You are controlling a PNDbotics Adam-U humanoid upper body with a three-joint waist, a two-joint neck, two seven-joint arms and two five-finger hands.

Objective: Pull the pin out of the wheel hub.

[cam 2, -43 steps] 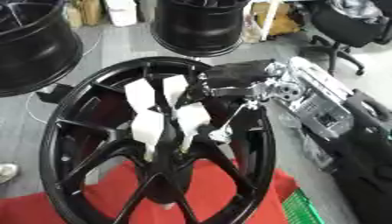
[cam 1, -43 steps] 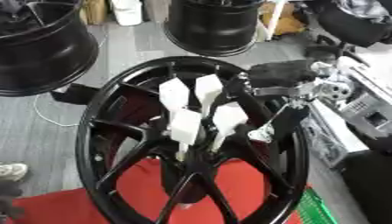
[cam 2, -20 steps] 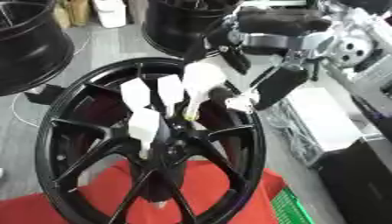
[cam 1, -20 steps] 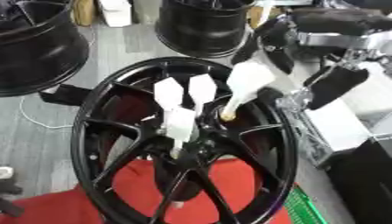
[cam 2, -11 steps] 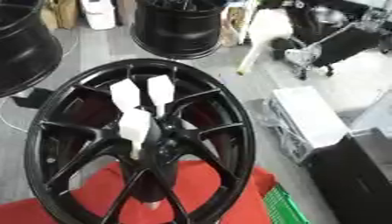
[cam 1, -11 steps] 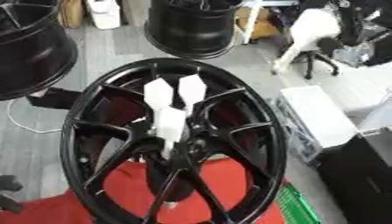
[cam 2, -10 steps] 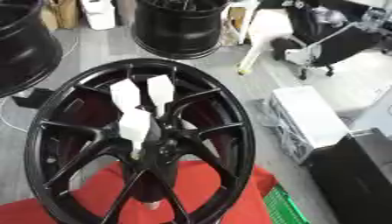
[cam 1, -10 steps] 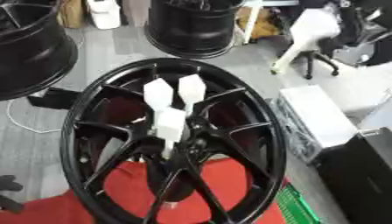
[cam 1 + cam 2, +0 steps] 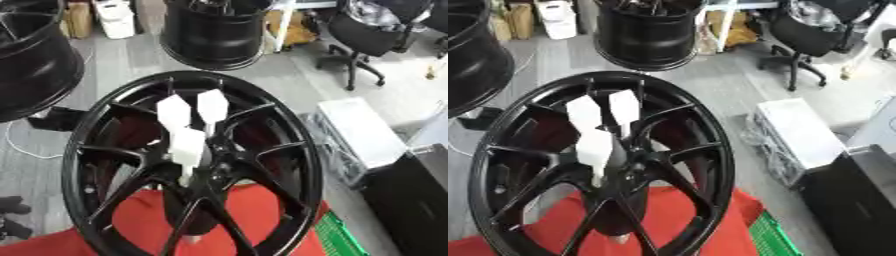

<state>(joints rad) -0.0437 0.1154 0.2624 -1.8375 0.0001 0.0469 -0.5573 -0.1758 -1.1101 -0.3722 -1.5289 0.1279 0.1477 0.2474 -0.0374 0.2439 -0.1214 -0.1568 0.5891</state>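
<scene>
Of the two robot hands only part of the left one shows, in the left eye view, so whether each is released, clenched or grasping cannot be told.

Nearest the camera lies a red mat (image 9: 262, 215), spread under the lower part of the wheel (image 9: 289, 150). A green crate (image 9: 337, 237) sits at the mat's right corner, and a tall black box (image 9: 411, 200) fills the lower right edge. At the lower left edge the left hand's dark fingers show above the grey floor (image 9: 131, 55).

The wheel is glossy black, with thin paired spokes that run from its hub (image 9: 199, 175) to a wide rim, and it fills the middle of both views. Red mat shows through the gaps between the lower spokes. Three white pins stand up from the hub area: a left pin (image 9: 172, 112) and a right pin (image 9: 212, 104) just beside each other above the centre, each with a broad, flat, angular head, and a lower pin (image 9: 186, 148) close below them, whose narrow stem reaches down to the hub.

Right of the wheel stands a pale box (image 9: 359, 132) with crumpled clear plastic against its left side. A white cable (image 9: 22, 147) curls on the floor to the left.

Farther off, a second black wheel (image 9: 31, 60) stands at the left edge and a third (image 9: 219, 32) at top centre. A black office chair (image 9: 372, 37) stands at the upper right, and a white jug (image 9: 114, 17) and cardboard boxes (image 9: 77, 17) sit against the far side.
</scene>
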